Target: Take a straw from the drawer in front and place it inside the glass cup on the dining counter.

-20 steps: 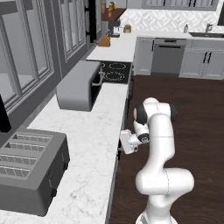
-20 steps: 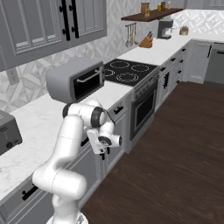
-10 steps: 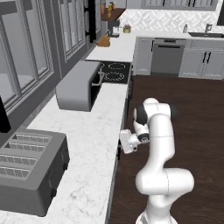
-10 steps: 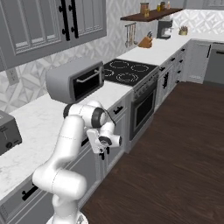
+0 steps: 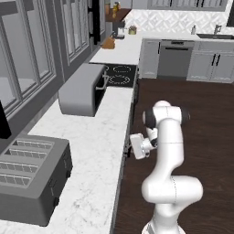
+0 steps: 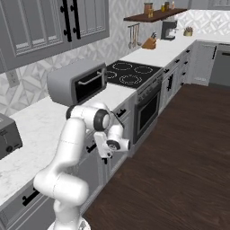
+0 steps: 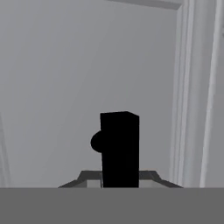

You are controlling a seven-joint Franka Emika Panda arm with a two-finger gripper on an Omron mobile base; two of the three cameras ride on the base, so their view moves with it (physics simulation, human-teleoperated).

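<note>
Grey drawer (image 7: 87, 74) front fills the background; the gripper (image 7: 119, 148) has just closed, probably on its handle.

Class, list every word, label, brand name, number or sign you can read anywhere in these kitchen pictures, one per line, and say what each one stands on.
None: no readable text appears anywhere.
The toaster, the toaster oven and the cooktop bear no lettering.
The small items on the far shelf are too small to show any label.
The drawer front before the tool is plain grey.
</note>
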